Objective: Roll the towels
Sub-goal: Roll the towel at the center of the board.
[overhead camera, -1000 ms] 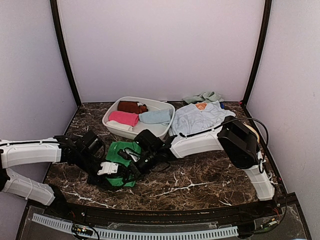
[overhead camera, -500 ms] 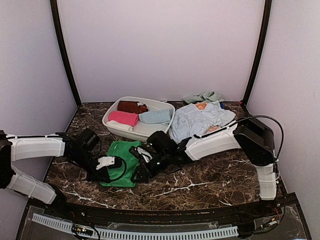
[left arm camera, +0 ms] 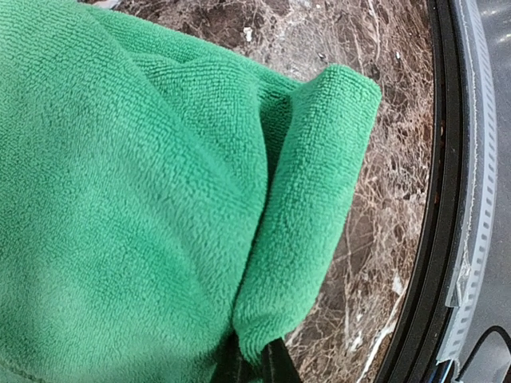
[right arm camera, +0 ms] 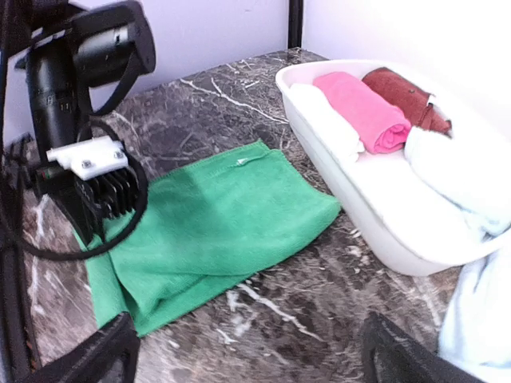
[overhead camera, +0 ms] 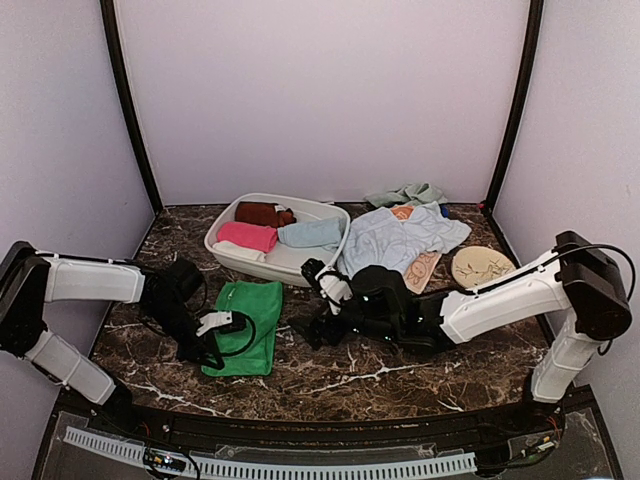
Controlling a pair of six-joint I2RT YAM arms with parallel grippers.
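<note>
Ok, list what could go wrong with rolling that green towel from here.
1. The left tool pinches only a thin fold of the green towel; it may slip out as the roll starts.
2. The right tool stands open, off the cloth, so one side is unheld and the roll could come out skewed.
3. The towel's far corner lies close to the white basin; an arm might nudge it.

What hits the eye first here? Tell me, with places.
The bright green towel lies front left on the dark marble table, one edge folded over and pinched by the left gripper. Behind it a white basin holds rolled towels, pink, brown and pale blue.
</note>
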